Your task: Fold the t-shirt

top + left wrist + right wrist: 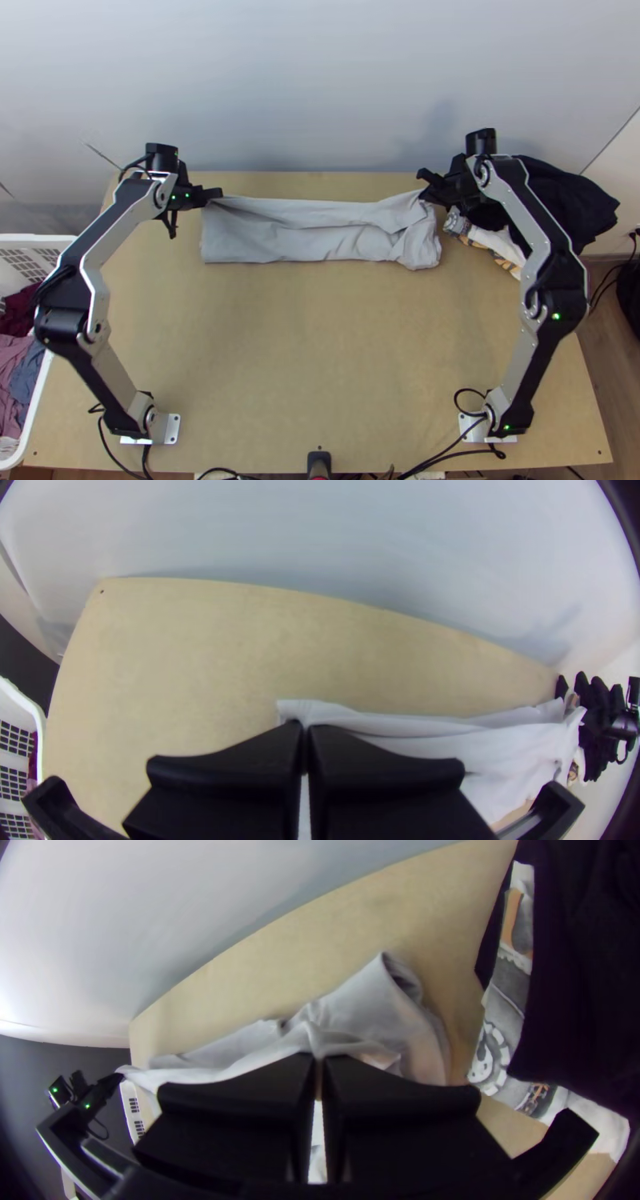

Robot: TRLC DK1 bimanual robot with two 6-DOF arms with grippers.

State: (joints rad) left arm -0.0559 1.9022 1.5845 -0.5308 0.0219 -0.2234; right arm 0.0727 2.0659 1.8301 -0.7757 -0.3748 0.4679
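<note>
Lt-grey t-shirt [308, 241] laid as long narrow folded strip on far part of desk [320, 360], long axis L-R, btwn both arms. Far L corner pinched in L end effector [306, 728], pressed together on cloth; far edge nr R end pinched likewise in R end effector [319, 1061]. Bulk of cloth lies on near side of both, i.e. twd arm bases; R end rumpled. Each end is nearest its own arm. Next fold prob. to be made w/ ends kept level, else R end may be twisted.

A white plastic basket [32, 238] of maroon, mauve and blue clothes [11, 360] sits left, and bunched black cloth [572, 200] partly covers a printed white-and-grey cloth [490, 240].
</note>
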